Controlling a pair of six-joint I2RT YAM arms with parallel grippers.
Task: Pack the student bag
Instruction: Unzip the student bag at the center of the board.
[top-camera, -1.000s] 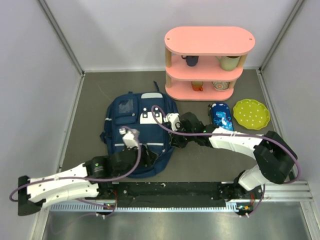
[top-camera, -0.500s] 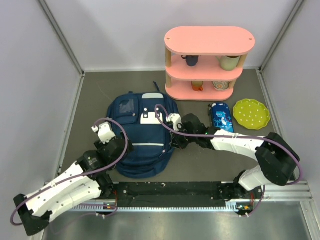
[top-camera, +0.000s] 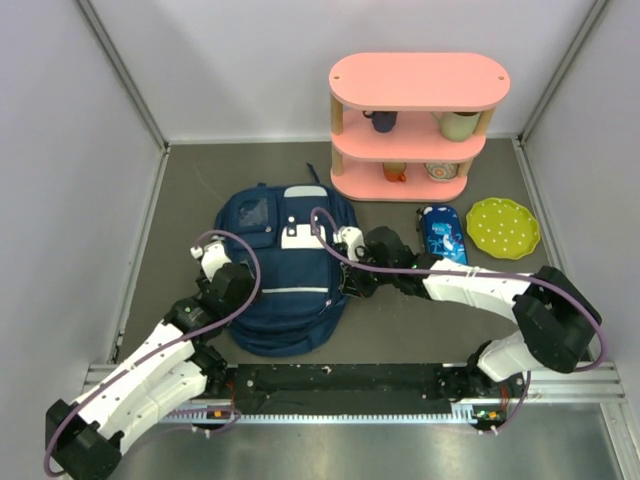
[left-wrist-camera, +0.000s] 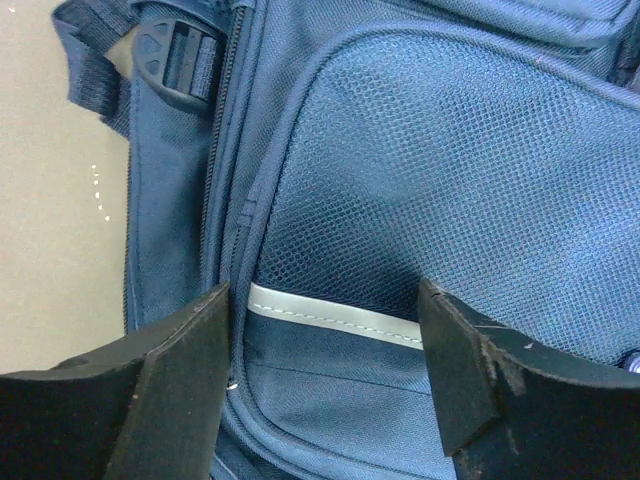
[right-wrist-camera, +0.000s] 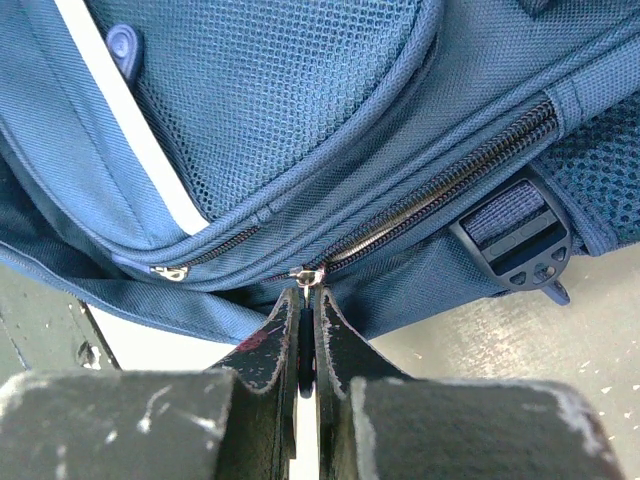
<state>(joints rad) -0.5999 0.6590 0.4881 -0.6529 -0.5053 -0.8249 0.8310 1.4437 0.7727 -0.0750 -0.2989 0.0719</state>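
**Student bag**: navy backpack, lying flat on your bench, left of centre, top end with its white patches pointing to the far wall. It is partly unzipped along the side you see from the right wrist.

**Left hand**: you have it open, fingers spread wide and holding nothing. It hovers over the bag's left edge. The mesh pocket and the white stripe show between the fingers, and a black buckle sits on a strap further up.

**Right hand**: you have it closed at the bag's right edge, fingertips pinched on the zipper pull of the long side zip. A second, smaller zip runs just above it. A strap buckle lies just beside, towards the bench.

**Pink shelf**: three tiers, standing at the far wall right of the bag.
- Middle tier: a dark mug and a pale mug.
- Lowest tier: two small items you cannot make out.

**Pencil case**: blue, in front of the shelf, between the right arm and the plate.

**Plate**: yellow-green with dots, on the bench just right of the pencil case.
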